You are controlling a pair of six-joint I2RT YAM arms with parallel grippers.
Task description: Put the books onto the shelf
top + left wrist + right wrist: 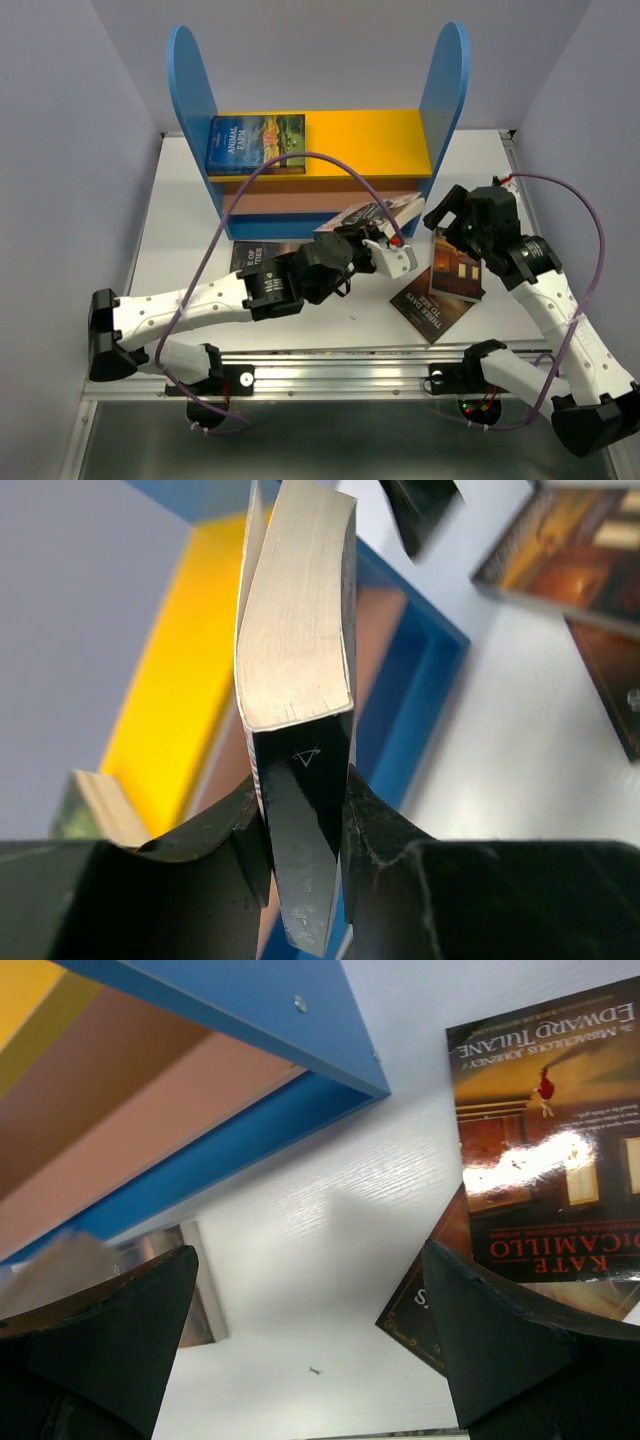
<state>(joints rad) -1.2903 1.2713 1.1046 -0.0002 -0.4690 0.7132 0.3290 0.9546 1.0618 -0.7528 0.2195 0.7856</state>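
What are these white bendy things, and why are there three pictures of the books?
They are two robot arms bolted to a table, tidying books onto a shelf. One picture comes from a camera up above. The other two come from small cameras on the arms' wrists, so you see their black fingers up close.

The left gripper is pinching a book by its edge; you can see its pale pages. It holds it in front of the shelf. The right gripper is wide open and empty, above the table.

Animal Farm already lies on the yellow board. Two books, one on top of the other, lie on the table beside the right arm, and another peeks out behind the left arm.
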